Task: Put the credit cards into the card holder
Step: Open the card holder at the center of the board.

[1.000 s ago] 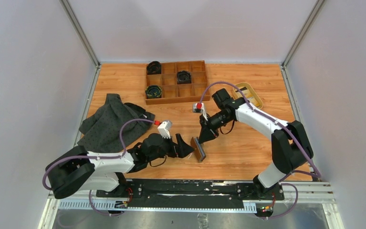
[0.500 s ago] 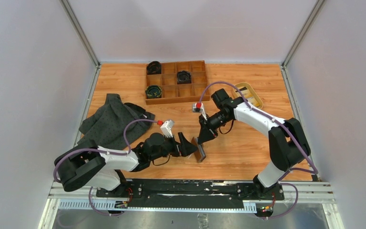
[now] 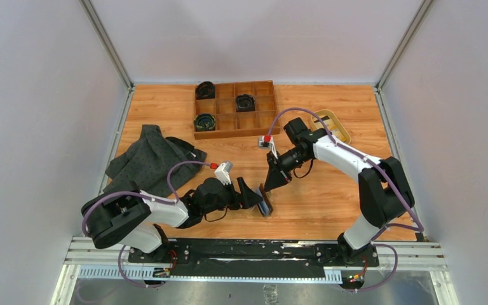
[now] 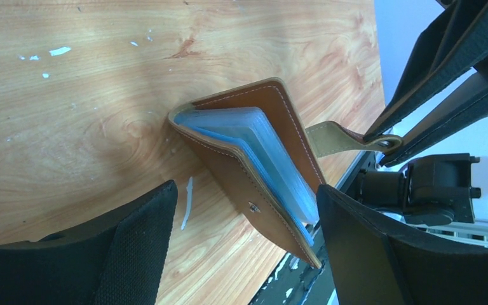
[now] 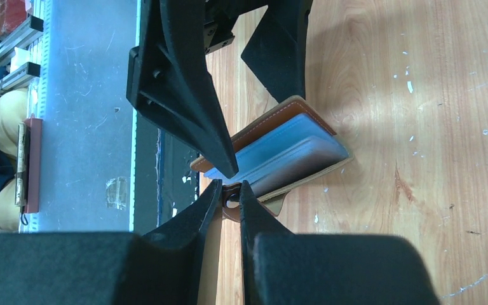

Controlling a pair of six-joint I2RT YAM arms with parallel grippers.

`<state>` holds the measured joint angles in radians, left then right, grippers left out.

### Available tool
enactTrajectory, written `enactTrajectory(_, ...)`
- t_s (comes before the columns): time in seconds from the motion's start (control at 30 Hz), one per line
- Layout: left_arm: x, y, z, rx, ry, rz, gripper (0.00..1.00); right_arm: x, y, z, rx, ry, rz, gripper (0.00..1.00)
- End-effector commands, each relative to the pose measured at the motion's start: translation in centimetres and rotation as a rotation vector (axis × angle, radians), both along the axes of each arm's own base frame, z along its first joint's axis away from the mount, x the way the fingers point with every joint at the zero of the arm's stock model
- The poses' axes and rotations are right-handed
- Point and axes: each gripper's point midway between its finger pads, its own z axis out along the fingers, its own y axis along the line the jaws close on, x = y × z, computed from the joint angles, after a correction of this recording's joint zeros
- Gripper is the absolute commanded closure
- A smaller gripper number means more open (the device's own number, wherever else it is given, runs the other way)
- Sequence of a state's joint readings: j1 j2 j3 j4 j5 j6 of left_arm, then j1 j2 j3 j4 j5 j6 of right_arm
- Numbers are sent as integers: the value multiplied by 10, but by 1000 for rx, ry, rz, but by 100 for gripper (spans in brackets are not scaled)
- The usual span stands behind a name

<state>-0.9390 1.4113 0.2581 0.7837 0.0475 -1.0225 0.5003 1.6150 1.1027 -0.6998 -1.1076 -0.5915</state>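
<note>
Now my right gripper (image 3: 271,183) is pinched narrow on the strap (image 4: 337,136) of the card holder (image 3: 265,202). The holder stands part-open on its edge on the table (image 3: 330,190), mid-table towards the near side. My left gripper (image 3: 254,196) is spread wide, a finger on either side of the holder.

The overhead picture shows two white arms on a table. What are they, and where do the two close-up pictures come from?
They are robot arms, each ending in a two-finger gripper. One camera looks down from above; each close-up comes from a wrist camera. On the table lie a grey cloth, a wooden compartment tray and a tan oval dish. The right gripper pinches the strap of a brown leather card holder, partly open, pale blue sleeves showing. The left gripper is open, fingers either side of it.
</note>
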Motion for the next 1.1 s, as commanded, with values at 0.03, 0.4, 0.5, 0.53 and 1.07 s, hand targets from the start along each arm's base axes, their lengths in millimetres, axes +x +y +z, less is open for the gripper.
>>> enactTrajectory(0.03, 11, 0, 2, 1, -25, 39, 28, 9, -5, 1, -19, 11, -32, 100)
enactTrajectory(0.4, 10, 3, 0, 20, -49, 29, 50, 28, -24, -28, -191, -69, -89, 100)
enactTrajectory(0.5, 10, 4, -3, 35, -52, 28, 50, 34, -30, -38, -247, -90, -107, 100)
enactTrajectory(0.53, 10, 5, -4, 41, -54, 26, 51, 35, -32, -42, -266, -93, -111, 100)
enactTrajectory(1.07, 11, 19, -35, 175, -29, 8, 64, 51, -64, -84, -513, -121, -161, 79)
